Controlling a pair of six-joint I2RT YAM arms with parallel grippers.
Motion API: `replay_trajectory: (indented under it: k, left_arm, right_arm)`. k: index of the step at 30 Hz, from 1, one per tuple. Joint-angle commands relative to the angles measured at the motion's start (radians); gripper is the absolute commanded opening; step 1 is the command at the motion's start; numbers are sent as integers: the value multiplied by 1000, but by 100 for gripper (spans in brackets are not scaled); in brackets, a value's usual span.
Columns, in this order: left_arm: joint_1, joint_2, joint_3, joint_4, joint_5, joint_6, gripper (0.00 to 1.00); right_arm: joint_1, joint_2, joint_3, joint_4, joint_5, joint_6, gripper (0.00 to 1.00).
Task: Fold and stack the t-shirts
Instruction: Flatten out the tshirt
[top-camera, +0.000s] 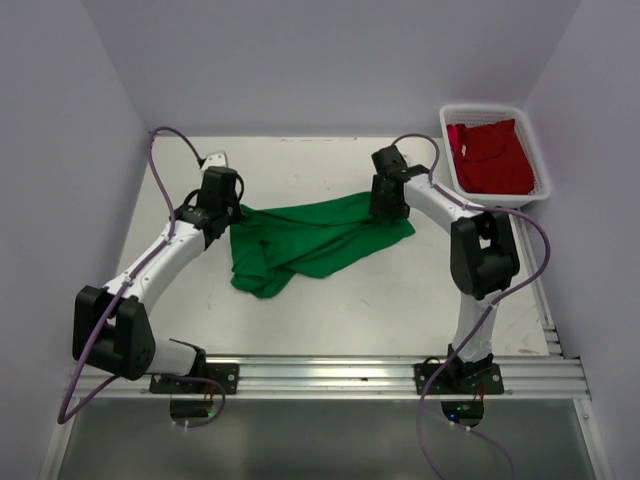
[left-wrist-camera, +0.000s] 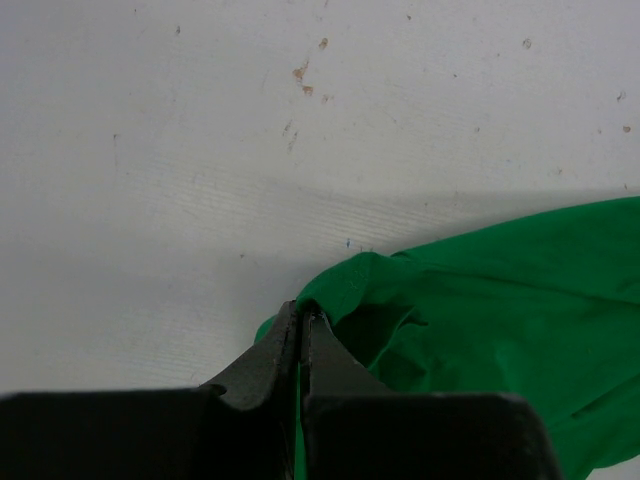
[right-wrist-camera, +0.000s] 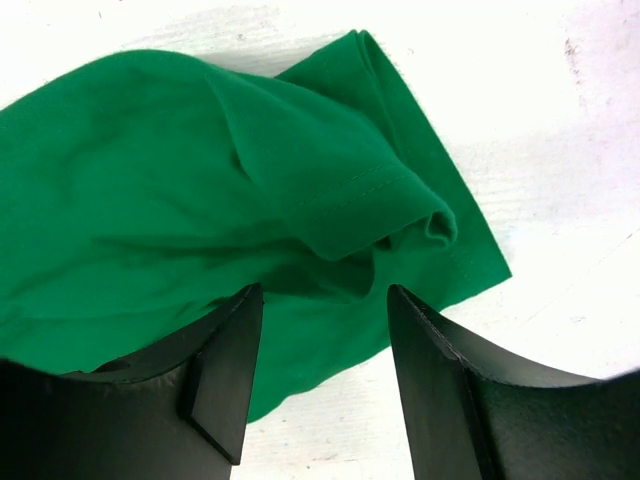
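At table (top-camera: 350, 300) centre: green t-shirt (top-camera: 310, 245) | left gripper (left-wrist-camera: 300, 320) pinching its edge | right gripper (right-wrist-camera: 325, 300) spread above sleeve hem (right-wrist-camera: 370, 185)

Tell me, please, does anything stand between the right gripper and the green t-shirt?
Nothing visible does. The right gripper is open directly over the green t-shirt, and only the shirt's own cloth shows in the gap between its jaws. The left gripper is shut on the shirt's other side.

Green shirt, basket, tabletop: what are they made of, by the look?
Green shirt: matte knit cloth, probably cotton; soft folds, stitched hem. Basket: white plastic, apparently; rigid mesh walls. Tabletop: hard, matte white, spotted; material unclear.
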Motion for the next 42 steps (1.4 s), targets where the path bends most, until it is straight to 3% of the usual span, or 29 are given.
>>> replay_trajectory:
  k: [1,10,16,19,24,28,32,34,37,42]
  left_arm:
    - [9,-39,-9,38,-4,12,0]
    - [11,-48,-12,35,0,15,0]
    - [12,-52,-15,35,8,13,0]
    - [12,-48,-14,39,17,13,0]
    - [12,-45,-12,38,22,12,0]
    - [14,-46,-10,36,19,13,0]
    - [14,-45,-9,36,22,13,0]
    - [14,-43,-7,39,25,13,0]
    - [14,-43,-7,36,23,13,0]
    - [14,-40,-7,39,31,12,0]
  right_arm:
    - [-5,-3,21,-11,-31,41,55]
    - [-5,22,-21,-8,-41,120,54]
    - [-7,24,-74,-19,4,155,65]
    - [-8,34,-91,1,7,149,66]
    - [-19,89,-53,18,2,126,54]
    - [-22,79,-34,21,-1,115,38]
    - [-20,50,-21,23,1,97,34]
    - [-20,39,-7,11,-2,87,36]
    - [-20,10,-2,-2,-10,77,49]
    - [-20,-3,15,-14,21,51,53]
